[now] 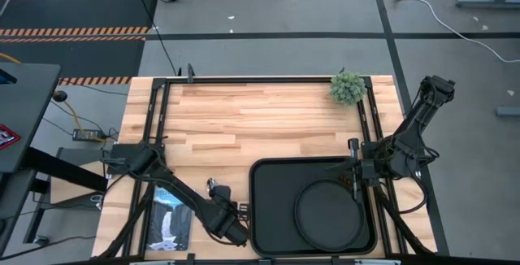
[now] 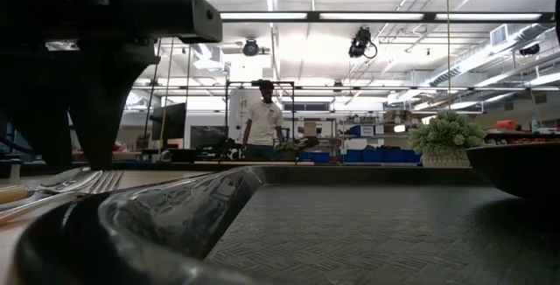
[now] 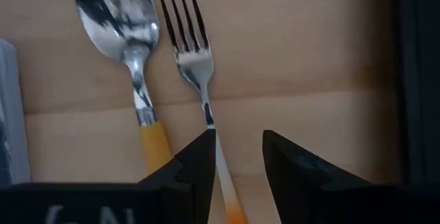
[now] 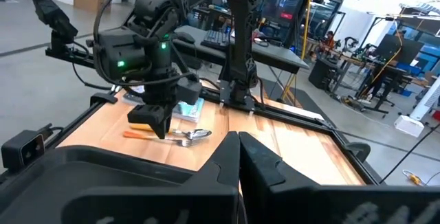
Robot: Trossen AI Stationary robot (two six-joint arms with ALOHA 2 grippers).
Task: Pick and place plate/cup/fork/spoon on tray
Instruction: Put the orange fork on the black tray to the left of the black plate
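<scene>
With the left claw (image 3: pixel 237 165) open astride the fork (image 3: pixel 196 69) handle, beside the spoon (image 3: pixel 124 28) on the desk (image 1: pixel 244 115), it should close squarely, avoiding the spoon.

I see the tray (image 1: pixel 268 208), a big black rectangle with rounded corners and a raised rim, lying flat at the near edge of the table, right of centre. The round black plate (image 1: pixel 329 213) sits inside it, toward its right side. Just left of the tray, on the bare wood, the spoon (image 3: pixel 127 38) and fork (image 3: pixel 189 52) lie side by side, close but apart, metal ends the same way. Both have silver heads and orange handles. The fork lies nearer the tray. I can't find the cup in any view.
</scene>
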